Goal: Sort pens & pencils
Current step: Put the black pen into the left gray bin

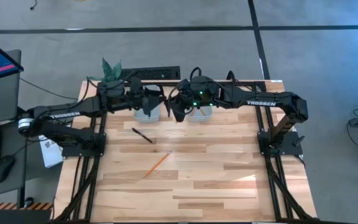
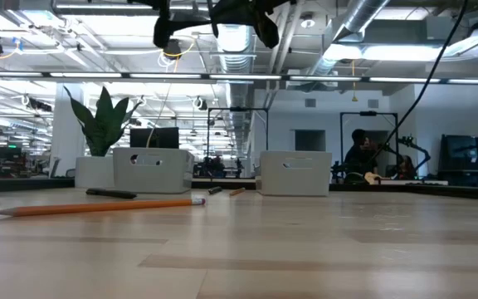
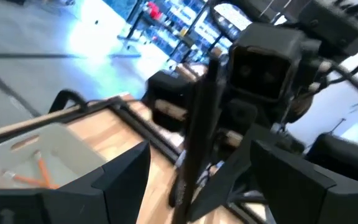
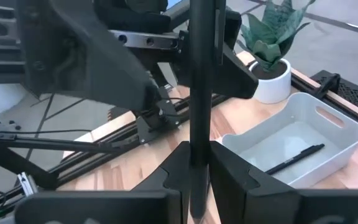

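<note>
My right gripper (image 4: 199,163) (image 1: 178,113) is shut on a black pen (image 4: 201,87), high above the table between the two white bins. My left gripper (image 3: 197,183) (image 1: 158,99) is open. Its fingers stand on either side of the same pen (image 3: 197,124) and do not touch it. Another black pen (image 1: 142,135) and an orange pencil (image 1: 157,163) lie flat on the table. The left bin (image 4: 328,127) holds one pen (image 4: 294,158). The right bin (image 3: 55,140) holds orange pencils (image 3: 39,171). My right gripper pinches the black pen between its two fingers, at a point along the shaft (image 4: 199,140). The pen lies across the fingers and sticks out well beyond them on one side. It is lifted clear of the table.
A potted plant (image 1: 110,71) stands at the far left corner beside the left bin (image 1: 146,112). The right bin (image 1: 199,112) sits next to it. Two short sticks (image 2: 225,191) lie between the bins in the low view. The near half of the table (image 1: 216,186) is bare wood except for the orange pencil.
</note>
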